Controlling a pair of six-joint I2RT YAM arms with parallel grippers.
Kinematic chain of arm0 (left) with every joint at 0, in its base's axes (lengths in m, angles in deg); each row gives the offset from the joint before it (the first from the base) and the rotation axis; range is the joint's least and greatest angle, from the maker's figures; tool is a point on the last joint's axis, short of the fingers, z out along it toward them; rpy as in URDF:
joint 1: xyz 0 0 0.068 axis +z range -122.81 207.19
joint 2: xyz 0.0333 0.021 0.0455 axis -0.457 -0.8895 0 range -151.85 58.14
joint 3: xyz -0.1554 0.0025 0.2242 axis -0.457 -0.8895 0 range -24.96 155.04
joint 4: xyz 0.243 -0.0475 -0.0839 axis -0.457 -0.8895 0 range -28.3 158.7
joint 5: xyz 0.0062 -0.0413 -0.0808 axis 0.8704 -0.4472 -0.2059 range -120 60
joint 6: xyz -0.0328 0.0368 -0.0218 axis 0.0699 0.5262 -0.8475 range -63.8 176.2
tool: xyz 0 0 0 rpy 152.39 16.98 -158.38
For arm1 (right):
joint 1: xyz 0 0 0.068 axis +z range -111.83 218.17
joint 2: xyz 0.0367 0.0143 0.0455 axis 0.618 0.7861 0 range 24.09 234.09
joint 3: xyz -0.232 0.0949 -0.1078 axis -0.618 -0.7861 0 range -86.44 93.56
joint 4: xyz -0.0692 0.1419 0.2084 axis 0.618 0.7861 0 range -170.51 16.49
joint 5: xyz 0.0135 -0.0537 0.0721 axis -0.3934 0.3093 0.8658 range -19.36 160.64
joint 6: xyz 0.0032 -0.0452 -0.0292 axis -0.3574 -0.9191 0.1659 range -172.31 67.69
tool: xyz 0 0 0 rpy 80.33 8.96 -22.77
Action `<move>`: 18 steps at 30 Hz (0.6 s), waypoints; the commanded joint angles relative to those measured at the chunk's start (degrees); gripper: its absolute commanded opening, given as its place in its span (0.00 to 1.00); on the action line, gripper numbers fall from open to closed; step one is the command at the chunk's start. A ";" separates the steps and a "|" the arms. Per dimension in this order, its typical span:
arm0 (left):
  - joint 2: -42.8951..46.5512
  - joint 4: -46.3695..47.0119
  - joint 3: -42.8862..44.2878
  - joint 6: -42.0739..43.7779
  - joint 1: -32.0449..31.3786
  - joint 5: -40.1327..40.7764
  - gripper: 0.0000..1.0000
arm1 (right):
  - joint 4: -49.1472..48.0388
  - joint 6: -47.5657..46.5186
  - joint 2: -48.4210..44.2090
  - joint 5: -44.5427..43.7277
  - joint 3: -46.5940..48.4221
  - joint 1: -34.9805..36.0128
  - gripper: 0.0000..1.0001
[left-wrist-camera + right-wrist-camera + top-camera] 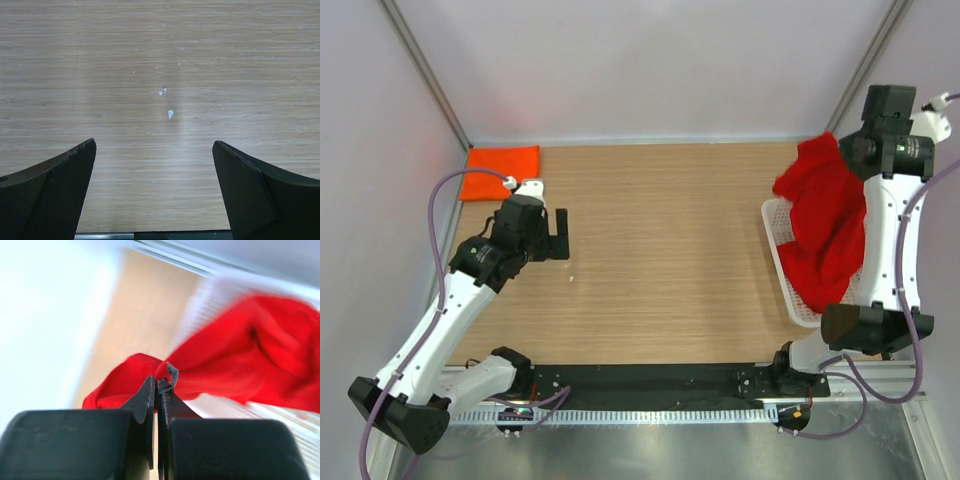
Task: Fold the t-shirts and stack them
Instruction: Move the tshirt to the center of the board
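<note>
1. The right arm's fingers point(158, 390) are pressed fully together on a small pinch of the deeper red, plain soft cloth t-shirt point(825, 235), with a fold of it bunched at their tips. Pinching one edge probably lets the rest of the cloth hang free and open out.
2. The red shirt hangs crumpled from those raised fingers at the far right of the light wooden table point(670, 250). It drapes down over the white plastic mesh basket point(775, 225). Its lower end rests inside the basket. The high hold looks meant to lift the cloth clear of the rim so it can be carried to open wood.
3. The bright orange short-sleeved t-shirt point(500, 172) lies as a flat, tidy rectangle in the far left corner, just beyond the left arm. I judge it to be folded already. In that corner it leaves the middle free and can serve as the base of the stack.
4. The left arm's fingers point(556, 236) are spread wide and grip nothing. They hover over bare wood marked by a few tiny white flecks point(170, 114), likely ready to take a second corner of the red shirt.
5. By this reading, roughly half the job remains: spreading, folding and stacking the red shirt.
</note>
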 commanded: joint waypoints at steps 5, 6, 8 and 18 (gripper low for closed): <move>-4.03 -1.85 10.01 -6.44 -0.94 3.51 1.00 | -11.88 -6.91 -0.95 14.88 20.25 14.34 0.01; -4.55 -2.64 11.08 -8.36 -0.94 3.34 1.00 | -12.25 -6.83 -0.87 17.33 21.31 16.72 0.01; -5.43 -3.35 13.45 -9.34 -0.85 2.37 1.00 | -12.96 -5.43 -0.78 22.51 22.03 20.67 0.01; -5.79 -14.77 21.02 -18.13 -0.15 5.69 0.96 | -19.47 -4.89 -0.43 46.52 8.23 43.10 0.01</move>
